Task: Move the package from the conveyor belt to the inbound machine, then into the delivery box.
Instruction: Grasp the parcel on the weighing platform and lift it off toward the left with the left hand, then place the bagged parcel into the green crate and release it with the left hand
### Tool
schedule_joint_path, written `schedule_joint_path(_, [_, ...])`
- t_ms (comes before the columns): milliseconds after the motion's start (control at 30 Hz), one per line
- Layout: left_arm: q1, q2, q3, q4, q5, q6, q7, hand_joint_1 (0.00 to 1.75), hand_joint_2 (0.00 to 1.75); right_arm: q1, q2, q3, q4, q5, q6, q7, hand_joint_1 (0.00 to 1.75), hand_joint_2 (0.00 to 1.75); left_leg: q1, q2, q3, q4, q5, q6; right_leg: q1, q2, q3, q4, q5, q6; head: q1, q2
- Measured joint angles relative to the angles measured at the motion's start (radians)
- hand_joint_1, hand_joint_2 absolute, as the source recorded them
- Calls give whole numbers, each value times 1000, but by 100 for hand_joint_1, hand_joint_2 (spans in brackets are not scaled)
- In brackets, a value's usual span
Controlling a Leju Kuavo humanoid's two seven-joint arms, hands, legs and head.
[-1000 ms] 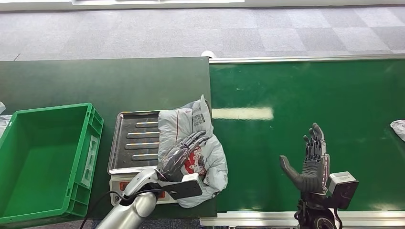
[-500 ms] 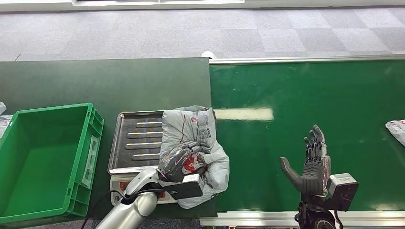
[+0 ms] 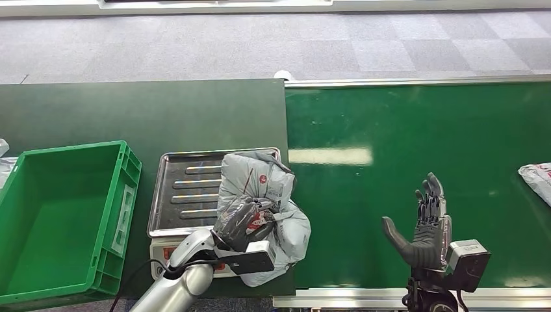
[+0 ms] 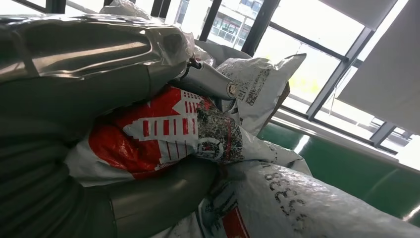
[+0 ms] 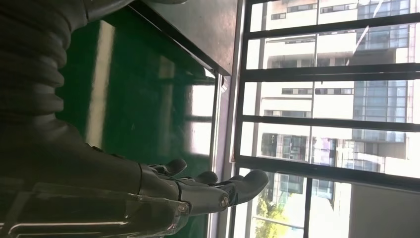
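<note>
A grey plastic package (image 3: 263, 195) with red print lies on the right part of the inbound machine's metal tray (image 3: 185, 192), hanging over its right edge. My left hand (image 3: 240, 221) grips the package from the near side, its fingers curled into the crumpled plastic. In the left wrist view the thumb and fingers (image 4: 208, 82) close around the red-printed bag (image 4: 158, 134). My right hand (image 3: 423, 224) stands open and upright above the green conveyor belt (image 3: 416, 130), holding nothing; its fingers (image 5: 218, 191) are spread. The green delivery box (image 3: 62, 218) stands empty at the left.
A second grey package (image 3: 536, 182) lies on the belt at the far right edge. The machine's tray sits on a dark green table (image 3: 143, 114) between box and belt. Grey carpet floor lies beyond.
My left hand's fingers have curled from flat on the package into a grip, bunching the bag. The package at the far right has drifted left along the belt.
</note>
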Motion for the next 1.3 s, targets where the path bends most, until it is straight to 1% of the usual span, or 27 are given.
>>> schedule_joint_path(100, [17, -2, 16, -6, 6, 88, -19, 175, 175, 8, 4, -6, -9, 2, 4, 0, 0, 175, 0, 1, 0, 0, 0, 0, 0, 0, 0, 0, 0, 0, 0, 0])
schedule_joint_path(200, [42, -10, 55, -27, 41, 230, -42, 175, 175, 14, 8, -10, -17, 2, 6, 0, 0, 175, 0, 2, -1, 0, 0, 0, 0, 1, -2, 0, 0, 0, 0, 0])
schedule_joint_path(267, [57, -14, 96, -49, 77, 341, -67, 175, 175, 15, 10, -11, -18, 2, 6, 0, 0, 175, 0, 2, -1, 0, 0, 0, 0, 1, -2, 0, 0, 0, 0, 0])
schedule_joint_path(367, [83, -16, 177, -101, 169, 494, -153, 175, 175, 13, 12, -8, -17, -1, 4, 0, 0, 175, 0, 2, -2, 0, 0, 0, 0, 1, -3, 0, 0, 0, 0, 0])
schedule_joint_path(433, [100, -17, 224, -140, 232, 564, -224, 175, 175, 10, 13, -4, -15, -5, -2, 0, 0, 175, 0, 2, -3, 0, 0, 0, 1, 1, -4, 0, 0, 0, 0, 0])
schedule_joint_path(500, [119, -19, 261, -188, 283, 611, -290, 175, 175, 3, 12, 4, -10, -12, -11, -2, 0, 175, 0, 2, -3, 0, 0, 0, 1, 1, -4, 0, 0, 0, 0, 0])
schedule_joint_path(567, [139, -24, 296, -255, 312, 630, -330, 175, 175, -4, 12, 12, -4, -20, -20, -3, 0, 175, 0, 2, -4, 0, 0, 0, 0, 1, -5, 0, 0, 0, 0, 0])
schedule_joint_path(700, [174, -43, 375, -434, 305, 632, -341, 175, 175, -13, 11, 28, 13, -30, -29, -4, 0, 175, 0, 2, -5, 0, 0, 0, 0, 1, -5, 0, 0, 0, 0, 0])
schedule_joint_path(800, [191, -66, 449, -566, 210, 632, -342, 175, 175, -17, 9, 36, 23, -34, -33, -6, 0, 175, 0, 2, -6, 0, 0, 0, 0, 1, -6, 0, 0, 0, 0, 0])
schedule_joint_path(867, [197, -86, 514, -657, 148, 632, -342, 175, 175, -20, 8, 41, 29, -38, -35, -8, 0, 175, 0, 2, -6, 0, 0, 0, 0, 1, -6, 0, 0, 0, 0, 0])
schedule_joint_path(967, [200, -111, 620, -766, 118, 632, -341, 175, 175, -21, 4, 50, 37, -42, -38, -10, 0, 175, 0, 2, -6, 0, 0, 0, 1, 1, -7, 0, 0, 0, 0, 0])
schedule_joint_path(1100, [207, -133, 726, -837, 90, 632, -341, 175, 175, -21, 0, 56, 41, -44, -44, -10, 0, 175, 0, 2, -6, -1, 0, 0, 1, 0, -7, 0, -1, -1, 0, 0])
schedule_joint_path(1300, [210, -150, 799, -881, 70, 632, -341, 175, 175, -20, -2, 60, 46, -43, -46, -10, 0, 175, 0, 1, -6, 0, 0, 0, 0, 0, -7, 0, -1, 0, 0, 0])
